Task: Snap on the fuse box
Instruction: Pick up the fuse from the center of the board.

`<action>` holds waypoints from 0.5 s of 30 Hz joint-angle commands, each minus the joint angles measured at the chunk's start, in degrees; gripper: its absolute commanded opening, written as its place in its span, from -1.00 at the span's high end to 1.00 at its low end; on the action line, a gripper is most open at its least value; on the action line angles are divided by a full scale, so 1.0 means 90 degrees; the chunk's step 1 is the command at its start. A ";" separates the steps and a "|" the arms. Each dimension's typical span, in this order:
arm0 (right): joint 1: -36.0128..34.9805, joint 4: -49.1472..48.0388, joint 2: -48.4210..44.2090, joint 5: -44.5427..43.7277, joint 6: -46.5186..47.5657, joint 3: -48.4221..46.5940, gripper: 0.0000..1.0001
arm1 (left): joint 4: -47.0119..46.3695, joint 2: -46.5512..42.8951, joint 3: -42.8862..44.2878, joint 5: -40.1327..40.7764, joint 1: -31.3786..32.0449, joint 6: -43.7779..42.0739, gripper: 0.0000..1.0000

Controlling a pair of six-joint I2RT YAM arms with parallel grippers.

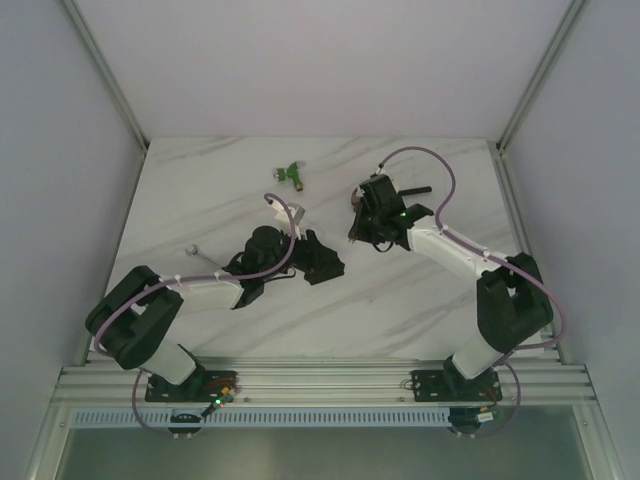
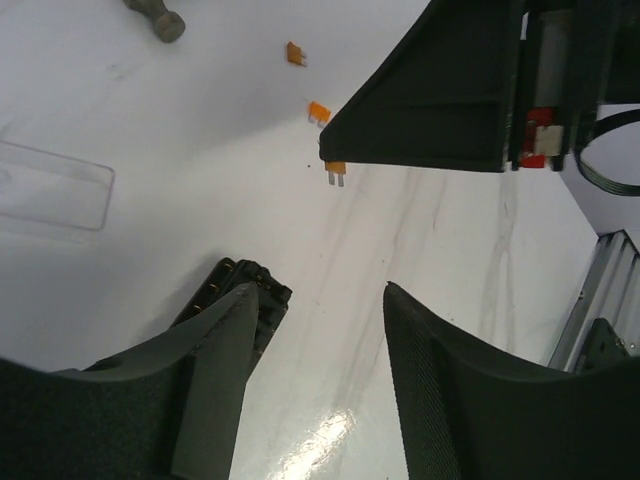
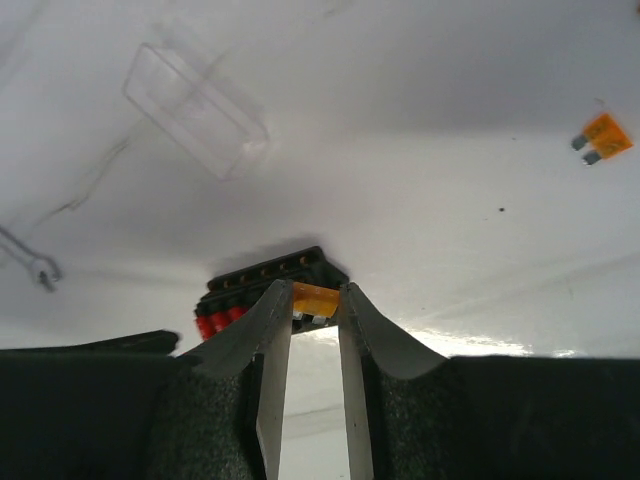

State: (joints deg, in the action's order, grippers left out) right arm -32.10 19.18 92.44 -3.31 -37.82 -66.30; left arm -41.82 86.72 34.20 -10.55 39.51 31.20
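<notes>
The fuse box is a small black block with red fuses in a row, lying on the white table. In the left wrist view it lies just behind my left finger. My left gripper is open and empty, low over the table beside the box; it also shows in the top view. My right gripper is shut on a small orange fuse, held in front of the box's end. The right gripper hangs a little above the table. The box is partly hidden in the top view.
A clear plastic lid lies flat beyond the box, also in the left wrist view. Loose orange fuses lie on the table. A grey wrench lies at the far left. A green tool lies at the back.
</notes>
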 commanded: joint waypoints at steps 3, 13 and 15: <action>-0.0071 -0.0522 -0.0289 0.0462 -0.0420 0.0232 0.51 | -0.0797 0.0399 0.0263 0.0210 0.0201 0.0366 -0.15; -0.0123 -0.0705 -0.0340 0.0801 -0.0518 0.0316 0.51 | -0.0860 0.0654 0.0484 0.0594 0.0273 0.0371 0.05; -0.0128 -0.0732 -0.0359 0.0843 -0.0524 0.0334 0.51 | -0.0856 0.0683 0.0494 0.0683 0.0281 0.0353 0.07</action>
State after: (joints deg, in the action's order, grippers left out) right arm -32.75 14.04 90.74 2.48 -41.60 -64.36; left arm -47.13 92.14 37.01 -6.98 41.71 34.06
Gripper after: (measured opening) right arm 0.294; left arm 0.472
